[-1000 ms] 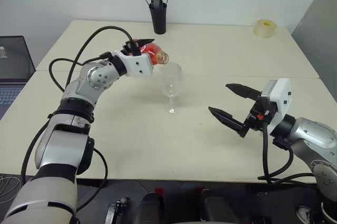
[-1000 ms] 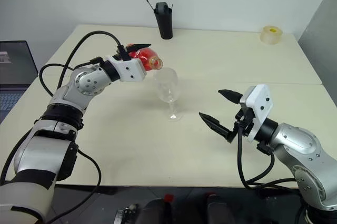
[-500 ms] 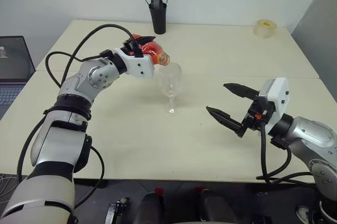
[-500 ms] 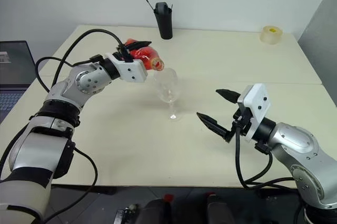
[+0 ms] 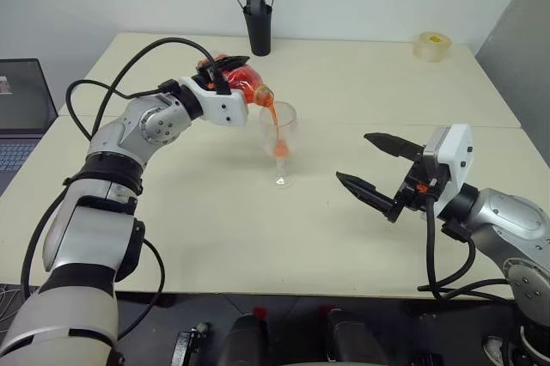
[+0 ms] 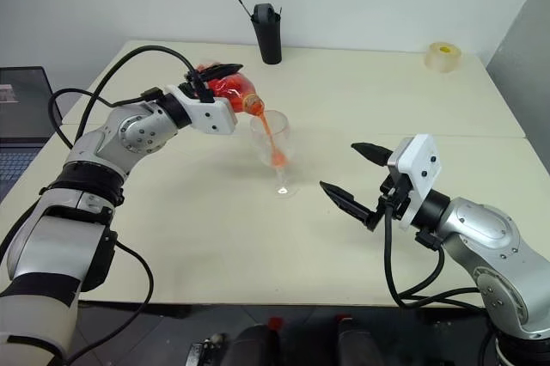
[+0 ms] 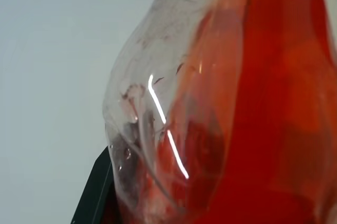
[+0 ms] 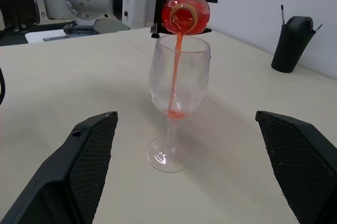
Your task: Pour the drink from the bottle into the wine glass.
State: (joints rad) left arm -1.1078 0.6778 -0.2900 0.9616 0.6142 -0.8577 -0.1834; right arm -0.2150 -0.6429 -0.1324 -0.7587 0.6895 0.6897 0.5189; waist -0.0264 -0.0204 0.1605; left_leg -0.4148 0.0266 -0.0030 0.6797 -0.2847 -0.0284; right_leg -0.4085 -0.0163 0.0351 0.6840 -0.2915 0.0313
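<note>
My left gripper (image 5: 228, 74) is shut on the bottle (image 5: 243, 88), a small clear bottle tinted red and tipped on its side with its open mouth over the rim of the wine glass (image 5: 278, 138). A thin red stream of the drink (image 8: 176, 71) falls from the mouth into the bowl, where a little red liquid gathers at the bottom. The glass stands upright mid-table on its round foot. The bottle (image 7: 237, 103) looms close in the left wrist view. My right gripper (image 5: 371, 164) hovers open to the right of the glass, apart from it, nothing between its fingers.
A tall black cup (image 5: 258, 25) with sticks in it stands at the back of the cream table (image 5: 215, 228). A roll of tape (image 5: 432, 45) lies at the back right. A laptop (image 5: 21, 108) sits beyond the left table edge.
The left wrist has rolled and tipped the bottle further, and red drink now streams into the glass, which was empty before. The right gripper stayed in place.
</note>
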